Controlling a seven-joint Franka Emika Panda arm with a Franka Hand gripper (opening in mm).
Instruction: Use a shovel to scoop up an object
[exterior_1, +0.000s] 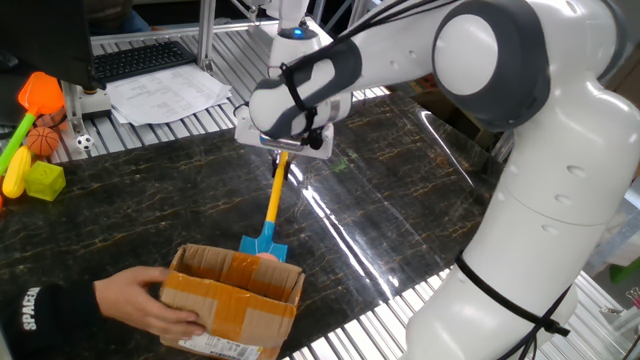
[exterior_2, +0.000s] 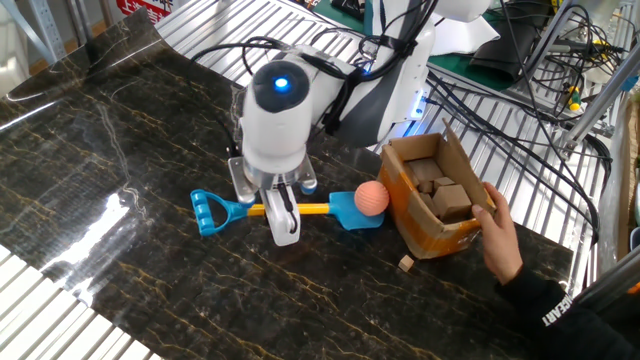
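Vertically lowered gripper (exterior_2: 283, 212) clamping shovel (exterior_2: 290, 210) shaft, ball (exterior_2: 372, 198) on blade

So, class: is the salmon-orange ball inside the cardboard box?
No, the ball sits on the shovel blade, outside against the cardboard box.

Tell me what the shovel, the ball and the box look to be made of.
The shovel looks like moulded plastic: solid, bright blue and yellow-orange, smooth, faintly glossy. The ball is finely ridged, matte salmon-orange, likely foam, rubber or plastic; the look leaves that open. The box is cardboard: dull brown walls, bent flaps, a stuck-on label in one fixed view.
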